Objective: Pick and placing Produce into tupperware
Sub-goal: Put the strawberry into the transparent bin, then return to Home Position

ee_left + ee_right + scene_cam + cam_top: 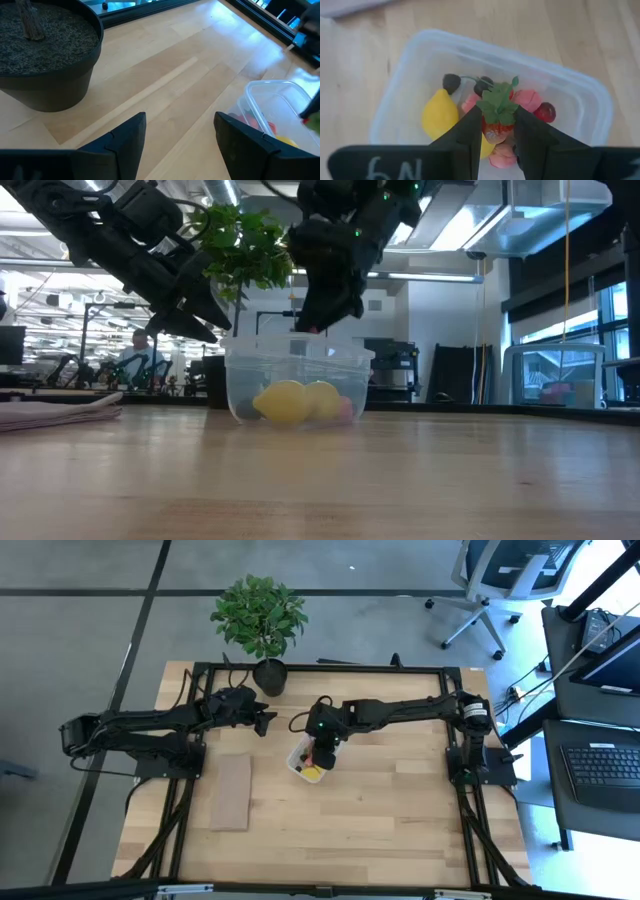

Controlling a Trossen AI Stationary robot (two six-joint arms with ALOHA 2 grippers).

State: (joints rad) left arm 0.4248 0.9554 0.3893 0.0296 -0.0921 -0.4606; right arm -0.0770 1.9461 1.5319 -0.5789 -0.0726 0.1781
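The tupperware [300,755] is a clear tub standing on the wooden table near its middle. It holds produce: a yellow lemon [440,114], pink pieces [527,97], dark cherries [451,80] and a dark red piece [546,111]. My right gripper [498,131] hangs over the tub [300,380], shut on a small red strawberry [497,127] with a green leafy top. My left gripper [180,135] stands open and holds nothing. It hovers above the table to the left of the tub [270,95], near the plant pot. My right gripper pinches the strawberry's red body [496,131] between its two fingers, one on each side, with the green leaves [497,102] sticking out past the fingertips. The fingers slant down from above. The strawberry is lifted clear over the tub's inside.
A potted green plant [260,620] in a black pot [45,55] stands at the table's far edge. A flat tan cloth [232,792] lies to the left of the tub. A person [140,355] shows far off in the room behind.
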